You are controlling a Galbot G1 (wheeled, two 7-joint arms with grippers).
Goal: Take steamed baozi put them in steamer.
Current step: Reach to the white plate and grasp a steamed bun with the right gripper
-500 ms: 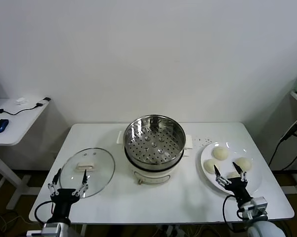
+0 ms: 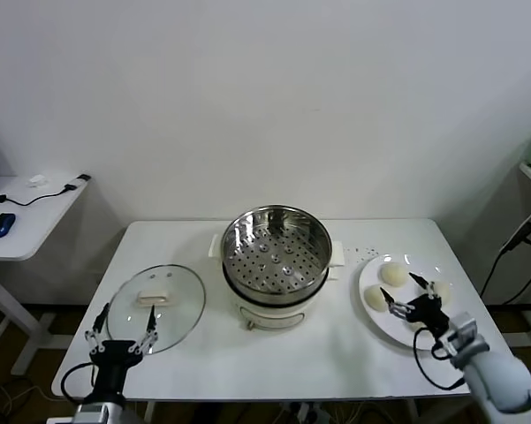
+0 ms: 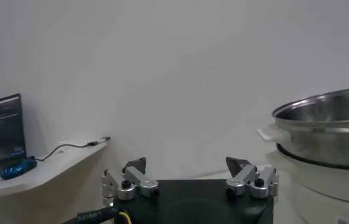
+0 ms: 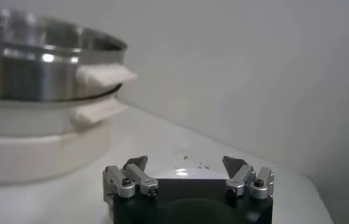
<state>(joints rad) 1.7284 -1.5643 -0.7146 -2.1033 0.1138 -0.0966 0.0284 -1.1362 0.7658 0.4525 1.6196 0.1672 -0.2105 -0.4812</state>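
Right gripper [image 2: 403, 296] wide above plated baozi [image 2: 391, 273]

The right gripper [image 2: 405, 294] has swung round. Half a second ago it stood upright at the near edge of the white plate [image 2: 382, 326], fingers pointing to eleven o'clock over the buns at the plate's near side. Now its arm reaches in from about four o'clock, and the spread fingers point toward nine or ten o'clock, hovering over the plate above the steamed baozi [image 2: 391, 273]. The bun that showed at the plate's near side is now covered by the gripper, and part of the right-hand bun shows beside the upper finger.
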